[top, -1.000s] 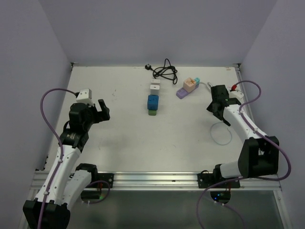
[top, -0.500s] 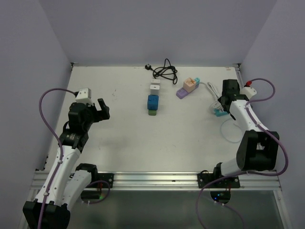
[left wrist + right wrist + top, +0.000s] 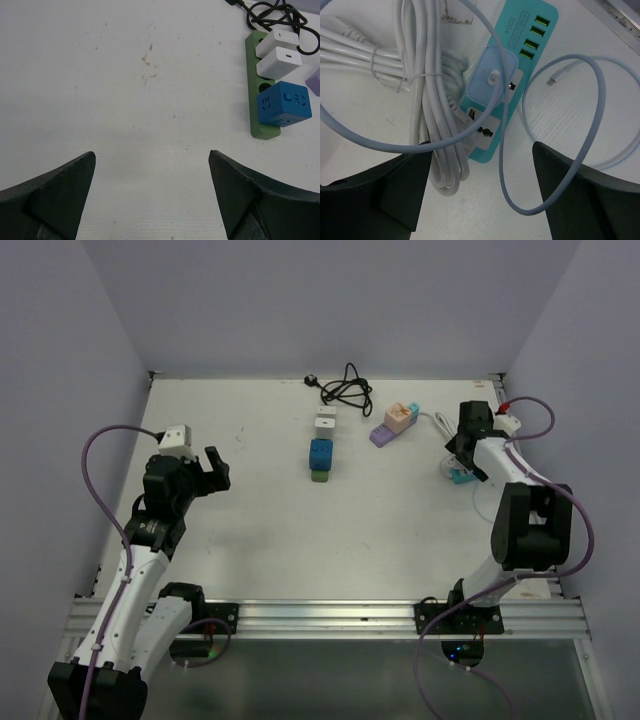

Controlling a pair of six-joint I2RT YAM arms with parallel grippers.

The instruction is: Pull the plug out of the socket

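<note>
From above, the left gripper is seen open over the white tabletop. The right gripper is held above a teal plastic socket strip near the right edge. At the left wrist, a long green power strip is shown ahead. At the right wrist, the jaws are seen spread wide, and a pale blue rounded plug is seated in the teal strip.

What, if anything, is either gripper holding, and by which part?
Nothing is held. The left gripper is open; the right gripper is open above the teal power strip.
</note>
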